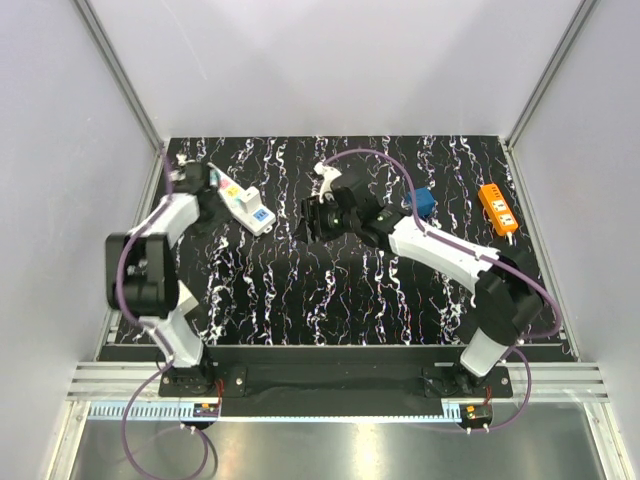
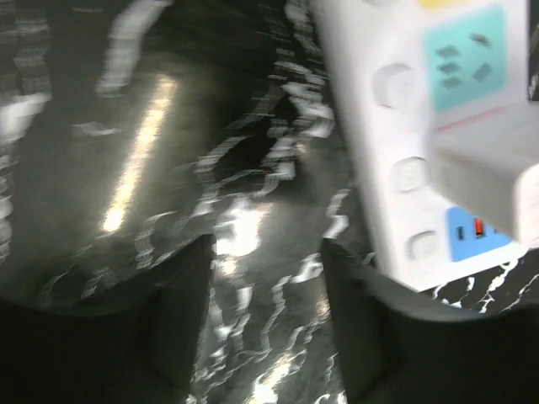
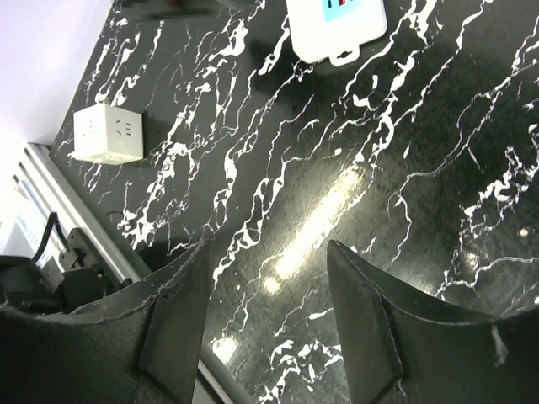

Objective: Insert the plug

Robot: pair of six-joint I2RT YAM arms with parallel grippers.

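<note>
Overhead, the left arm folds up sharply from its base, elbow jutting toward the left wall, forearm reaching to the far-left corner of the marbled table (image 1: 330,300). There the left gripper (image 1: 190,178) sits at the far end of the white power strip (image 1: 245,205), which lies diagonally. From up here you can't read that gripper at all. Its wrist camera (badly smeared with blur) fills the gap: the fingers stand apart with only table between them, holding nothing. Just beside the right finger lies the strip's face, and on it a white plug (image 2: 484,172) sits between the teal socket panel (image 2: 463,55) and the blue panel (image 2: 476,231). Whether it is fully seated, I cannot tell.

The right arm stretches diagonally from its base at the near right, wrist over mid-table, and the right gripper (image 3: 265,269) points left toward the strip. Its own camera shows the jaws parted and empty above bare table, the strip's near end at the top edge. It also catches a white cube socket (image 3: 107,133) near the aluminium rail (image 3: 50,189), which the overhead view shows only partly. The overhead alone gives the orange power strip (image 1: 497,208) and a blue block (image 1: 424,203), far right.
</note>
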